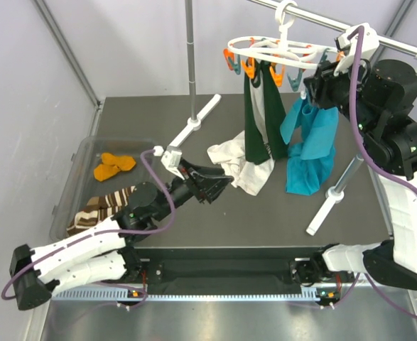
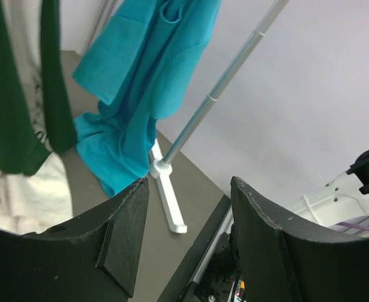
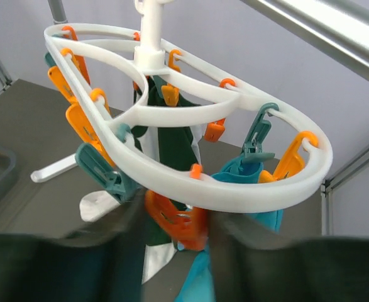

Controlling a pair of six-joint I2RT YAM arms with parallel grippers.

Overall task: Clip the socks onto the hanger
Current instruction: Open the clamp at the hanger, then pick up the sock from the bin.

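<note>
Top external view: a dark table (image 1: pixel 279 213) carried a grey rail (image 1: pixel 400 44) on poles, with the white oval hanger (image 1: pixel 286 62) hooked on it at the far right. A clear bin (image 1: pixel 72 186) at the table's left edge held the mustard-orange socks (image 1: pixel 114 165) and a brown-and-cream striped sock (image 1: pixel 101 206). A green-and-white sock (image 1: pixel 259 121) hung from the hanger, its white lower end clear of the table. A teal sock (image 1: pixel 311 149) hung just beside it, on the right arm's side. The left gripper (image 1: pixel 222 183) was raised well over the table's middle, just beside that white end. The right gripper (image 1: pixel 315 89) was high at the hanger's right end.

Left wrist view only: its fingers (image 2: pixel 127 233) stood apart with nothing between them. Dark marks on the white fabric were too blurred to read.

Right wrist view only: a teal clip (image 3: pixel 256 135) bit the teal sock's top. The right fingers (image 3: pixel 77 264) flanked an orange clip (image 3: pixel 171 221) on the near rim, seemingly against it. Whether they pinched it could not be told.
</note>
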